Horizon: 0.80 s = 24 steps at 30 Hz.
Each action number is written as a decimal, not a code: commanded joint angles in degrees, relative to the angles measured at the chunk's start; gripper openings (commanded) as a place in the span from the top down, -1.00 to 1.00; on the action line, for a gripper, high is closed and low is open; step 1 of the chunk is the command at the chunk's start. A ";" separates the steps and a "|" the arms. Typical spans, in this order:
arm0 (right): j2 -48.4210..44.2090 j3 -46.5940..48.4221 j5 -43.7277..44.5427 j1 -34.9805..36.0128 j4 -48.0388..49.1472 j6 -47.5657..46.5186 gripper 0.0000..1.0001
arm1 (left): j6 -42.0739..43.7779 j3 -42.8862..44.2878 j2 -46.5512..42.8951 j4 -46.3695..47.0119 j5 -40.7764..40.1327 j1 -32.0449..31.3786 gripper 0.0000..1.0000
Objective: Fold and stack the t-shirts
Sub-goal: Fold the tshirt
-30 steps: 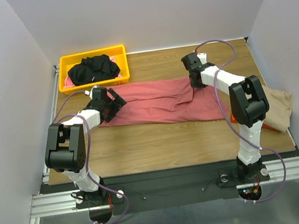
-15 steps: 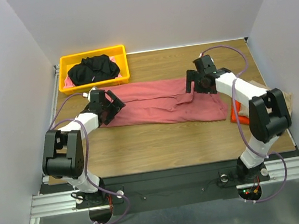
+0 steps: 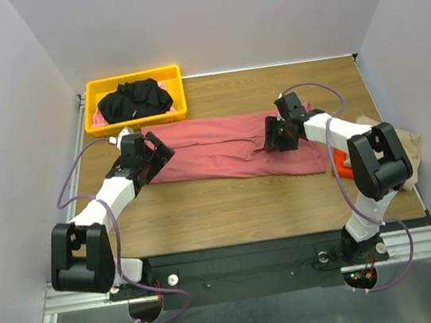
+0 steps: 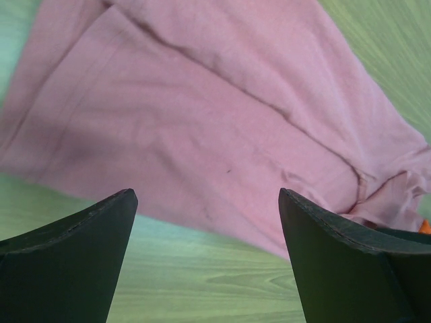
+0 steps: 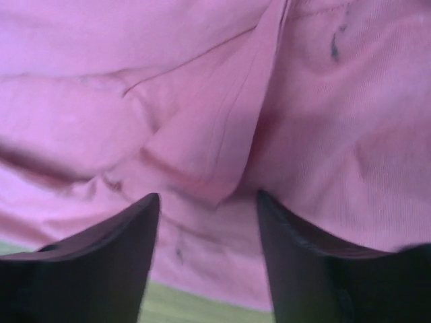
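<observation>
The dusty-red t-shirt (image 3: pixel 230 147) lies spread in a long band across the middle of the bench (image 3: pixel 230 208), already folded lengthwise by the look of its doubled edges. That suits a two-armed fold, one arm at each end.

The left claw (image 3: pixel 151 149) hangs over the shirt's left end with its jaws wide and empty. In its wrist view the cloth's near hem runs between the fingertips (image 4: pixel 81 235), but it is rising away from the cloth. The right claw (image 5: pixel 205 202) hovers low over the shirt's right part, also parted and holding nothing, with a raised crease of cloth directly between its jaws.

Beyond the shirt's left end, the black t-shirt (image 3: pixel 136 99) sits bundled in the yellow bin (image 3: pixel 93 90). Off the shirt's right end lies the tan t-shirt (image 3: pixel 403 153), likely the start of the stack.
</observation>
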 commanded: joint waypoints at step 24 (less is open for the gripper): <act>12.00 14.93 1.68 0.21 3.50 -1.46 0.76 | 1.36 -5.10 -9.68 -8.12 -8.59 0.35 -0.97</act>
